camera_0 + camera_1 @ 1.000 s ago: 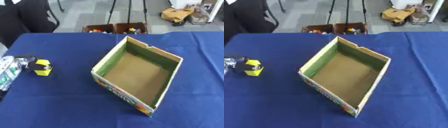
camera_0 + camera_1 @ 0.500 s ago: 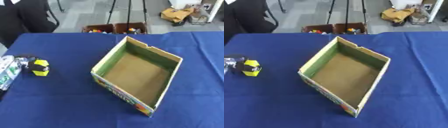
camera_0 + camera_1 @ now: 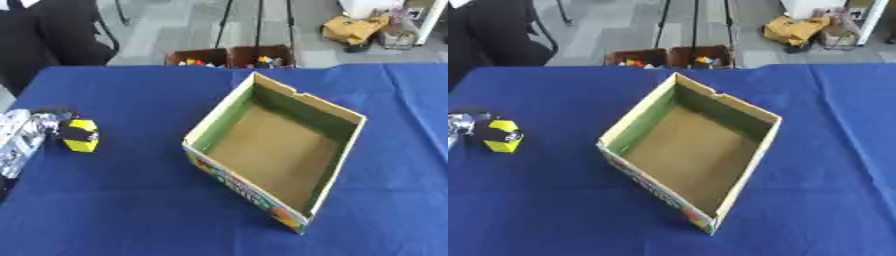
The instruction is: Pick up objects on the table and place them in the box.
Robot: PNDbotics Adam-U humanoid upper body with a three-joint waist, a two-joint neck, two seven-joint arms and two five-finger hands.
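Yellow and black, a small blocky object [image 3: 79, 135] is sitting on the blue table [image 3: 131, 200] near its left edge, and my left hand [image 3: 35, 127] is reaching in from that side, its black finger lying across the top of the object. Whether my fingers are curling round it or only lying against it, I cannot tell; the object is resting on the cloth. I am seeing my right hand in neither view.

Well to the right of the object, the cardboard box [image 3: 276, 150] is standing open in the middle of the table, turned at an angle, its inside walls green, its floor brown and bare, its outer front face carrying colourful print. Object and box are lying well apart, with bare blue cloth between them.

Beyond the far edge of the table, two brown crates [image 3: 232, 55] of small coloured items are sitting on the grey floor.
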